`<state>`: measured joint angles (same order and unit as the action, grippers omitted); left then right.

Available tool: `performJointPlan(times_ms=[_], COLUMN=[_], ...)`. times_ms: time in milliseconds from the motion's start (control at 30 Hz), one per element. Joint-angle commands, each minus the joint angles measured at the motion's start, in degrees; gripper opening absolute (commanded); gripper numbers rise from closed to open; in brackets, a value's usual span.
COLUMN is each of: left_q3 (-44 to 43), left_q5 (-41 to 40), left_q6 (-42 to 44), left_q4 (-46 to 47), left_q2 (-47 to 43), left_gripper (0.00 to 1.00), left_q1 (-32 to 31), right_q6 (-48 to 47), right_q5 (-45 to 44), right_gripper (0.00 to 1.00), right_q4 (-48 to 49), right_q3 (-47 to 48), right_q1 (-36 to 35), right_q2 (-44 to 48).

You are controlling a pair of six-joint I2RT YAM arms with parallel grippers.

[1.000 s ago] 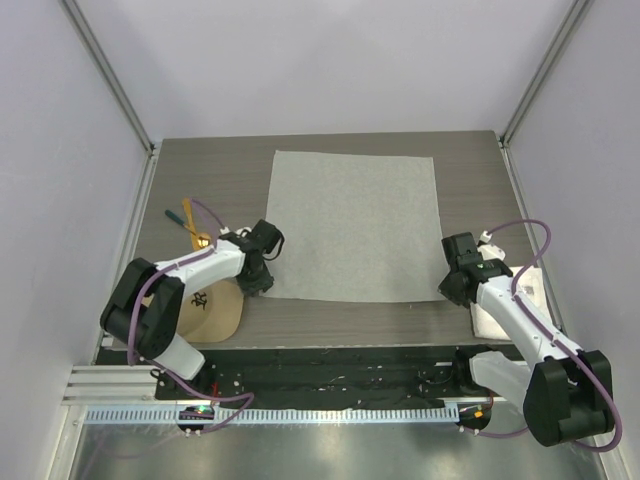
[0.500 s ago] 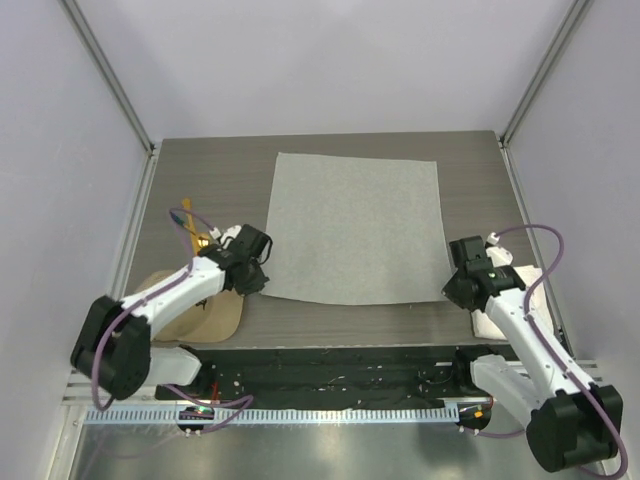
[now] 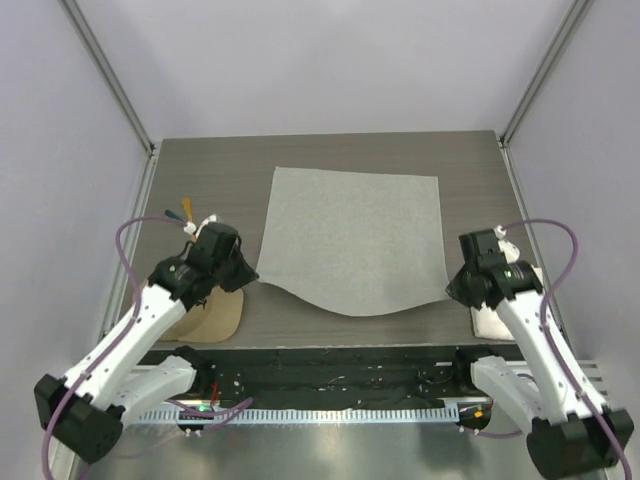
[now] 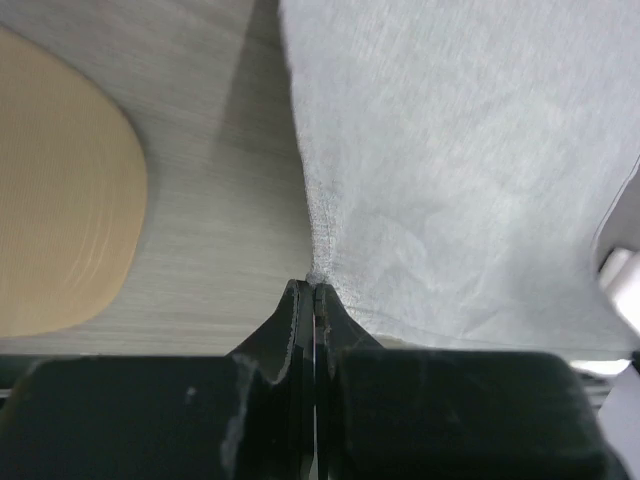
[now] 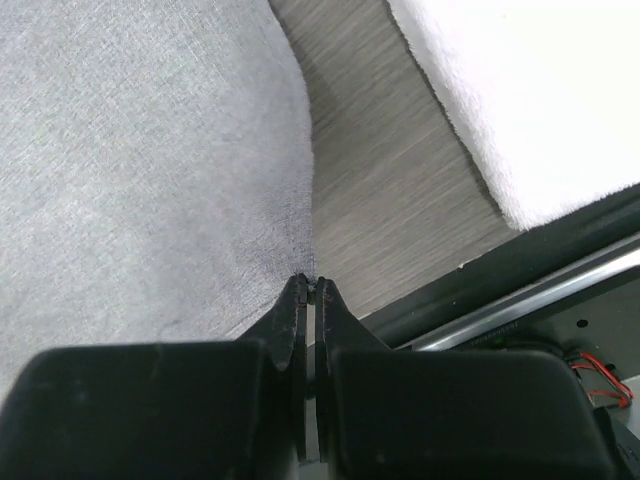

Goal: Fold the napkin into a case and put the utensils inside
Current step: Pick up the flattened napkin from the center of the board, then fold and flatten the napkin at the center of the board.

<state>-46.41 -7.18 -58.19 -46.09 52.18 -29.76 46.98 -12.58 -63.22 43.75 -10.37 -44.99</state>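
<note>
From overhead I can't read either grip, because the wrist housings sit over the fingertips. The wrist cameras settle it. The left jaws are pressed together on the near left corner of the napkin [image 4: 460, 180], and the cloth puckers right at the tips. The right jaws pinch the near right corner [image 5: 150, 170] the same way, with only a hairline gap between the fingers.

The napkin [image 3: 350, 235] is spread over the middle of the bench [image 3: 220, 175]. Its far edge lies flat towards the far edge of the bench. The near edge hangs in a shallow curve between the two held corners, dipping towards the near edge of the bench. That sag shows best from above; the left wrist view follows the near edge across to the other held corner, while the right gives me one corner and a stretch of cloth cut off by the frame.

The utensils [image 3: 182, 212] are mostly covered by the left arm [image 3: 150, 310]. Only orange-yellow and teal tips poke out near the left edge of the bench, and neither wrist view catches them.

The tan cap [image 3: 210, 318] is partly under the left arm overhead, and the left wrist view shows just a curved tan slice [image 4: 60, 190].

The white towel [image 3: 492, 320] is largely hidden by the right arm [image 3: 540, 340] from above. The right wrist view shows its thick edge [image 5: 530, 90] beside the napkin, apart from it, with bare bench between.
</note>
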Motion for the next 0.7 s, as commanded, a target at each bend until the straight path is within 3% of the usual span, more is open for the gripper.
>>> performJointPlan(times_ms=[0,167,200,333,567,667], left_q3=[-11.2,-23.9,-30.2,-45.6,-66.4,-70.3], left_q5=[3.7,1.6,1.5,0.7,1.5,1.2], left_q6=[2.8,1.7,2.1,3.0,6.7,7.2], left_q4=[4.1,12.1,12.5,11.0,8.9,9.9], left_q2=[13.8,33.0,40.3,55.7,70.6,73.8], left_gripper=[0.00,0.00,0.00,0.00,0.00,0.00], left_q1=[6.8,13.3,13.5,14.5,15.1,15.6], right_q6=[-4.6,-7.3,-8.0,-11.3,-12.8,-13.2], right_q5=[-1.3,-1.3,-2.1,-2.5,-0.4,0.1], right_gripper=[0.01,0.01,0.01,0.01,0.01,0.01], right_q4=[11.1,22.3,23.2,26.6,28.3,28.5], right_q3=[8.8,20.8,24.9,35.4,49.1,53.5], right_q1=[0.8,1.6,2.1,5.5,7.9,8.6], right_q2=[-15.6,-35.7,-41.8,-53.5,-66.4,-69.8])
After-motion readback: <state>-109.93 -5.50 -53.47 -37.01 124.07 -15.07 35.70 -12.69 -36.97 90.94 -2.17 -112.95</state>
